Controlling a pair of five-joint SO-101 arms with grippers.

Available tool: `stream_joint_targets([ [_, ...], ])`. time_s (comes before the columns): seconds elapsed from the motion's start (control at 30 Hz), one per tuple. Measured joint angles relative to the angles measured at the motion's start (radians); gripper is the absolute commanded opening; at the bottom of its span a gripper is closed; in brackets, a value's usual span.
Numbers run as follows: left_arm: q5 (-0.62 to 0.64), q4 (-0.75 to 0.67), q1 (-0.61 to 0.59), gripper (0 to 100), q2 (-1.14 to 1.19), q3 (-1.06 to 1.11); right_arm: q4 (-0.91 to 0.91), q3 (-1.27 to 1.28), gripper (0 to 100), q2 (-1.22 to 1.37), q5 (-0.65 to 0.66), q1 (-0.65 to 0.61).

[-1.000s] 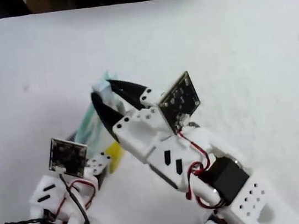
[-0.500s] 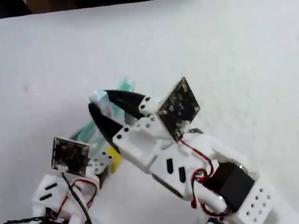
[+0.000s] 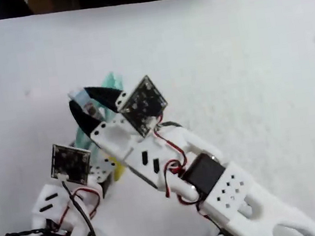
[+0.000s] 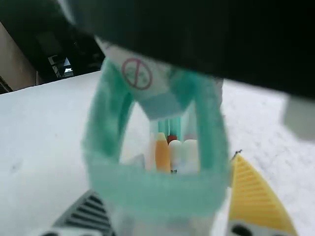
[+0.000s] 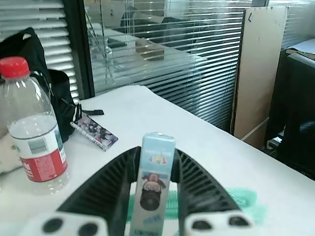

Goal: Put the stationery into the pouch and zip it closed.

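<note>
The right gripper hung just above the pouch, its black fingers pinching a small light-blue box by its two long sides. The box stood on end between them, directly over the pouch's open mouth and not yet inside it.

The teal pouch lay on the white table, its mouth held wide in a loop. Inside it, orange, white and red stationery lay side by side.

The left gripper sat at the pouch's near end, with the near rim of the mouth across its front. Whether it pressed on the pouch could not be told.

Well beyond the pouch, in the right wrist view, a water bottle with a red cap stood on the table. A black bag sat behind the bottle, and a printed card lay flat just beside it.
</note>
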Motion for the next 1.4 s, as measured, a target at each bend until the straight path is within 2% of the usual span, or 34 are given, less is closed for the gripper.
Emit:
stream_joint_targets([
  [0.13, 0.000, 0.000, 0.000, 28, 0.000, 0.000, 0.034, 0.023, 1.6, -0.029, 0.011, 0.000],
  [0.47, 0.000, 0.002, 0.006, 28, 0.000, 0.000, 0.152, 0.152, 2.0, -0.316, 0.020, 0.009],
  [0.67, 0.021, 0.002, 0.000, 28, 0.000, 0.000, 0.195, 0.180, 19.0, -0.423, 0.020, 0.000],
  [0.9, 0.034, 0.002, -0.037, 28, 0.000, 0.000, 0.315, 0.141, 18.7, -0.428, 0.020, 0.008],
  [1.13, 0.034, 0.002, -0.041, 29, 0.000, 0.000, 0.319, 0.115, 18.1, -0.427, 0.020, 0.009],
  [1.3, 0.034, 0.002, -0.038, 30, 0.000, 0.000, 0.361, -0.009, 7.0, -0.417, 0.020, 0.015],
  [1.37, 0.034, 0.002, -0.041, 31, 0.000, 0.000, 0.368, -0.103, 0.9, -0.413, 0.020, 0.068],
  [1.4, 0.034, 0.002, -0.041, 31, 0.000, 0.000, 0.365, -0.147, 1.8, -0.408, 0.020, 0.104],
])
